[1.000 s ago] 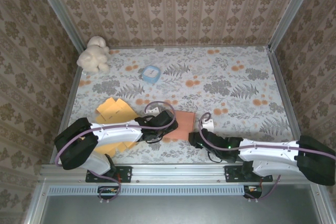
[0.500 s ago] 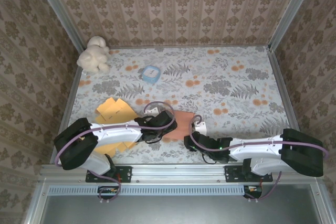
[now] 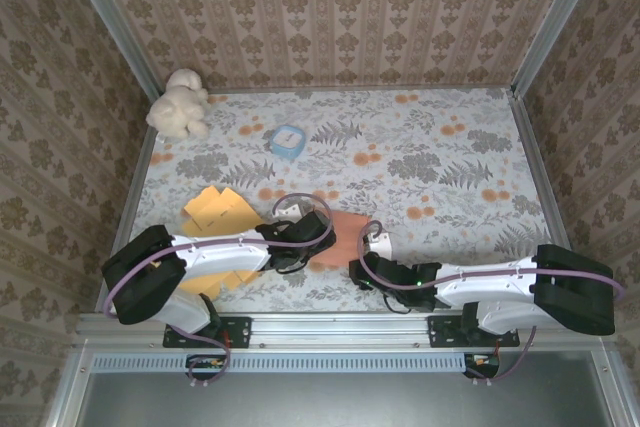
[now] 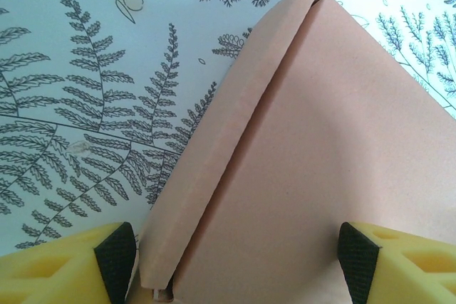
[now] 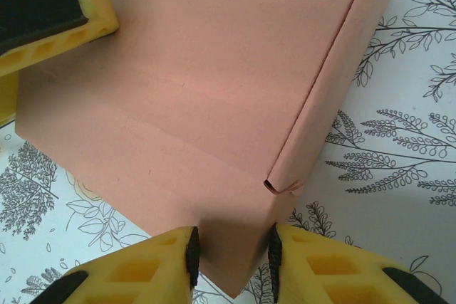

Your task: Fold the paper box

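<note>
The paper box (image 3: pixel 345 235) is a flat salmon-pink carton lying on the floral table between my two arms. My left gripper (image 3: pixel 312 239) stands open over its left part. In the left wrist view the box (image 4: pixel 313 147) fills the space between the wide-set pads, its folded side flap running along the left edge, and the left gripper (image 4: pixel 235 265) straddles it. In the right wrist view my right gripper (image 5: pixel 233 255) is part open around the near corner of the box (image 5: pixel 214 69), both pads touching it. A left fingertip (image 5: pixel 43 5) rests on the box's top.
Several yellow paper sheets (image 3: pixel 215 209) lie left of the box, partly under the left arm. A small blue object (image 3: pixel 288 140) sits further back, and a white plush toy (image 3: pixel 178 104) in the far left corner. Patterned walls enclose the table.
The right arm has swung left up to the box and its jaws have narrowed onto the near corner. The left arm has held still.
</note>
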